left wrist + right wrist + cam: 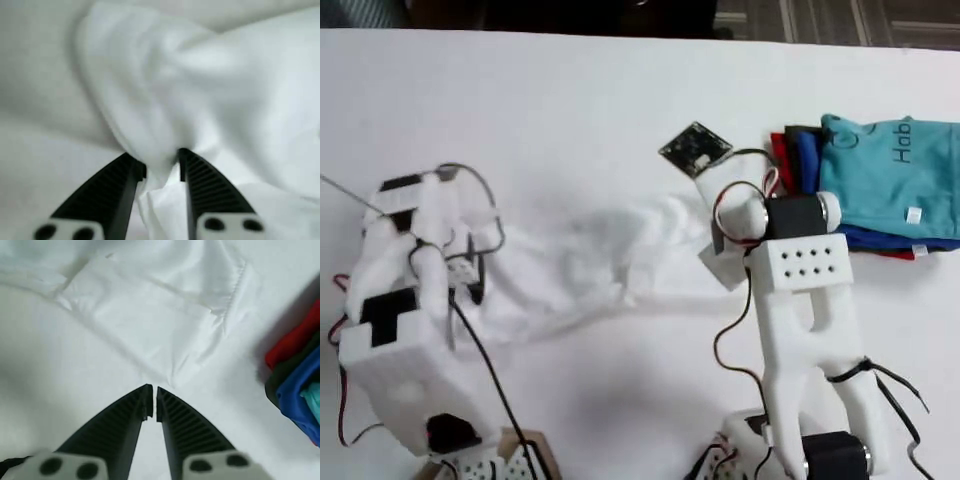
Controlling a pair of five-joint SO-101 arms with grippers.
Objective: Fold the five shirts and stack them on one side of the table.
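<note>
Item 1, white shirt (pixel 590 260). It lies crumpled but folded lengthwise across the middle of the table (pixel 570 90), strung out between my two arms. The fold is not a clean one.

Item 2, left gripper (pixel 160 166). It is clamped on a raised ridge of the white shirt. The cloth is pinched between the two jaws and fans away from them. In the high view this arm sits at the end of the shirt far from the coloured pile.

Item 3, right gripper (pixel 152 392). The jaws are closed almost tip to tip, right at a hemmed edge of the white shirt, and a few wrinkles run towards the tips. I cannot tell whether any cloth is caught between them.

Item 4, stack (pixel 880 238). It sits on the side of the table just beside the right arm.
- The teal shirt (pixel 880 170) is on top and lies flat.
- The edges of a blue shirt (pixel 807 160), a dark shirt (pixel 798 132) and a red shirt (pixel 782 155) show beneath it.
- I cannot fix the order of the lower three.

Item 5, progress, my judgement. I count four of the five shirts folded and stacked. The white one is the last and is in hand but not yet fully folded. What remains is to smooth it, finish folding it and set it on the teal shirt. The loose, bunched cloth suggests it needs smoothing first.
</note>
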